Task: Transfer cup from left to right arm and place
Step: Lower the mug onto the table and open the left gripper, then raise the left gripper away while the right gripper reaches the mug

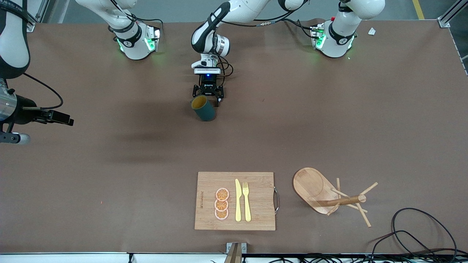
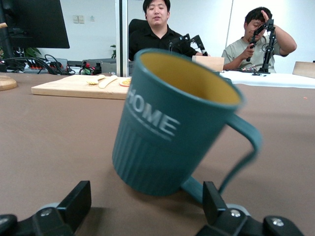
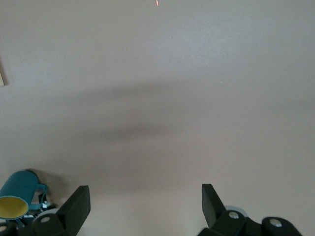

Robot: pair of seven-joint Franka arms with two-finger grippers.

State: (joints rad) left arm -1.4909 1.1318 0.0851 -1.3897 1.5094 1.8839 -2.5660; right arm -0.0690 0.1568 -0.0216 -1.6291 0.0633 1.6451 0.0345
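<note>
The teal-green ribbed cup (image 1: 204,108) is tilted on the brown table, close to the robot bases at mid-table, and its tan inside shows. In the left wrist view the cup (image 2: 172,128) fills the frame, lettered "HOME", with its handle (image 2: 246,147) to one side. My left gripper (image 1: 208,97) is low at the cup, open (image 2: 146,192), with the cup's base just ahead of its fingertips and not gripped. My right gripper (image 1: 65,119) is open (image 3: 145,194) and empty over bare table at the right arm's end. The cup shows small at the edge of its view (image 3: 18,194).
A wooden cutting board (image 1: 256,219) with orange slices (image 1: 221,204), a yellow knife (image 1: 238,200) and a fork (image 1: 246,201) lies near the front camera. A wooden mug tree (image 1: 329,193) stands upright beside it. Black cables (image 1: 413,233) lie at the table's corner.
</note>
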